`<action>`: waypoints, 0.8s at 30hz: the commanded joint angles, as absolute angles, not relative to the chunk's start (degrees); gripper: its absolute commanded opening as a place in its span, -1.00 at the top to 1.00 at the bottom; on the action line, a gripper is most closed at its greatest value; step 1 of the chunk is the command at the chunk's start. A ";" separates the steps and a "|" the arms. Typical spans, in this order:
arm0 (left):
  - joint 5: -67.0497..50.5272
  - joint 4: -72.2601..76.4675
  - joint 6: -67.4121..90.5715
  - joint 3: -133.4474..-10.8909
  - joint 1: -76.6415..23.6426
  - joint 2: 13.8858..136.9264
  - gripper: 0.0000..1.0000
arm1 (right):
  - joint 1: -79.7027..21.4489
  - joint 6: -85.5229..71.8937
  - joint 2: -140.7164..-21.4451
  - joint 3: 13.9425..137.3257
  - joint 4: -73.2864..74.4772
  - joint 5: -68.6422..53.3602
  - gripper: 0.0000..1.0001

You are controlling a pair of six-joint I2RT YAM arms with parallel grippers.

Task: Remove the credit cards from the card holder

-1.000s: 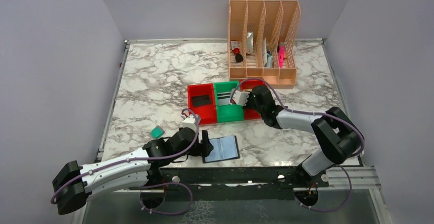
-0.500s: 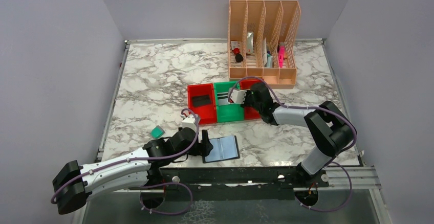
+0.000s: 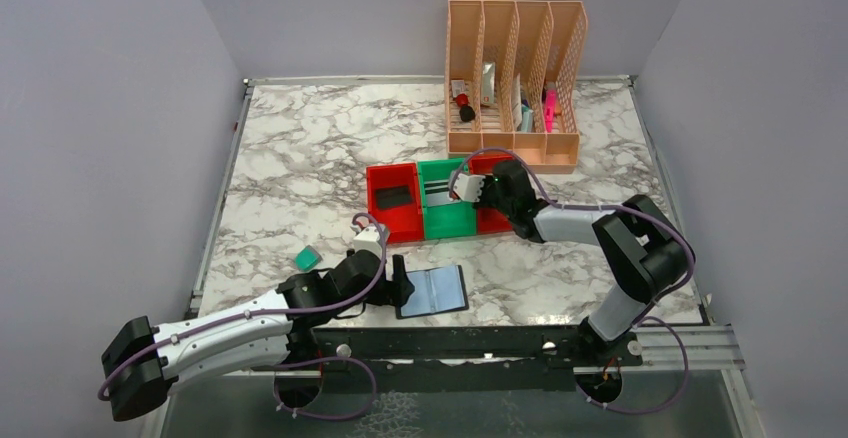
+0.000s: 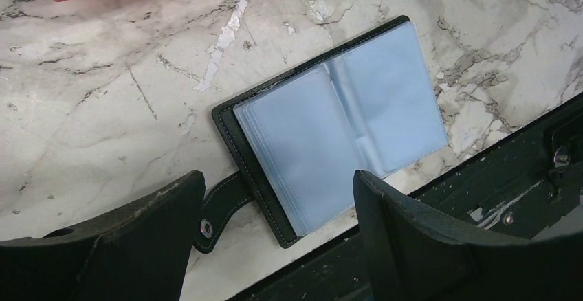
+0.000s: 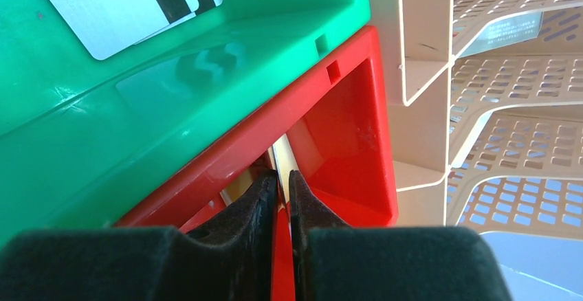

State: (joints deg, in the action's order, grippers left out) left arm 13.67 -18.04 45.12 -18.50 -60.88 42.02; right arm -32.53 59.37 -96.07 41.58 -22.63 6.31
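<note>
Out to the left of the left gripper's [image 4: 275, 181] fingers, well apart from them, a small teal block [image 3: 306, 257] lies on the marble table [image 3: 300, 158]. The gripper itself hangs low with its jaws spread wide and nothing between them. The card holder [image 4: 344, 122] lies open and flat just ahead of the fingertips, blue-grey sleeves up, with its strap tab [image 4: 218, 212] reaching back toward the left finger. Whether any sleeve has a card in it cannot be told. Farther right, the right gripper [image 5: 283, 177] points down into a red bin [image 5: 344, 129], its pads nearly together around a thin pale card [image 5: 278, 158] seen edge-on; whether they pinch it or have slackened cannot be told. To the left of these fingers, past the shared wall, the green bin [image 5: 206, 108] holds striped cards [image 5: 124, 5], and behind them stands the peach file organizer [image 5: 426, 74]. The step looks like setting this card down. To do it well, the jaws should part only while the card hangs inside the bin walls and low over the floor, and then rise straight up, so the card neither catches on the rim nor sticks to a pad.
</note>
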 commanded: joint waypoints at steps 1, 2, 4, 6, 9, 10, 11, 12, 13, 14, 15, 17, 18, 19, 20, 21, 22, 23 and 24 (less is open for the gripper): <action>15.23 -18.98 45.00 -19.40 -61.07 41.10 -0.65 | -31.91 59.15 -97.29 42.03 -21.89 3.90 0.63; 15.21 -19.07 45.12 -19.39 -61.05 41.02 -0.65 | -31.86 58.99 -97.27 42.04 -21.67 3.58 0.62; 15.08 -19.13 45.40 -19.37 -61.06 40.98 -0.65 | -31.74 58.30 -97.17 42.18 -21.58 3.10 0.59; 14.65 -19.05 45.44 -19.52 -60.98 41.08 -0.65 | -31.65 57.51 -97.00 42.55 -21.06 2.59 0.57; 14.58 -18.92 45.31 -19.82 -61.05 41.26 -0.65 | -31.55 56.91 -96.86 42.55 -20.02 1.80 0.53; 14.63 -18.91 45.20 -19.88 -61.01 41.29 -0.65 | -31.51 56.89 -96.81 42.54 -19.51 1.54 0.48; 14.63 -18.95 45.14 -20.01 -61.00 41.35 -0.65 | -31.48 56.84 -96.85 42.56 -19.06 1.42 0.43; 14.48 -18.91 45.09 -20.09 -61.00 41.40 -0.65 | -31.44 56.78 -96.95 42.61 -18.74 1.33 0.41; 14.31 -18.98 45.09 -20.12 -61.01 41.54 -0.65 | -31.42 56.66 -97.02 42.58 -18.50 1.35 0.40; 14.14 -18.98 45.09 -20.13 -61.01 41.59 -0.65 | -31.38 56.54 -97.01 42.62 -18.57 1.28 0.39; 14.01 -18.93 45.09 -20.13 -60.96 41.62 -0.65 | -31.26 56.33 -97.05 42.60 -18.63 1.17 0.39; 13.89 -18.96 45.09 -20.08 -61.05 41.55 -0.65 | -31.16 56.04 -97.27 42.82 -18.26 0.74 0.38; 13.89 -18.95 45.09 -20.12 -61.00 41.46 -0.65 | -31.12 55.92 -97.40 42.97 -18.14 0.71 0.38; 13.95 -18.94 45.09 -20.04 -61.01 41.31 -0.65 | -31.11 55.83 -97.53 43.16 -18.12 0.89 0.37; 13.93 -18.98 45.09 -19.98 -61.00 41.24 -0.65 | -31.11 55.74 -97.65 43.28 -18.04 1.08 0.37; 13.97 -18.98 45.13 -19.96 -61.00 41.11 -0.65 | -31.09 55.69 -97.64 43.35 -17.71 1.00 0.30; 13.93 -18.93 45.17 -19.87 -61.00 41.04 -0.65 | -31.07 55.69 -97.63 43.36 -17.34 0.78 0.18; 13.97 -18.91 45.22 -19.80 -61.00 40.90 -0.65 | -31.05 55.52 -97.52 43.37 -17.25 0.71 0.14; 13.95 -18.98 45.30 -19.72 -61.00 40.85 -0.65 | -31.03 55.26 -97.48 43.42 -17.23 0.68 0.13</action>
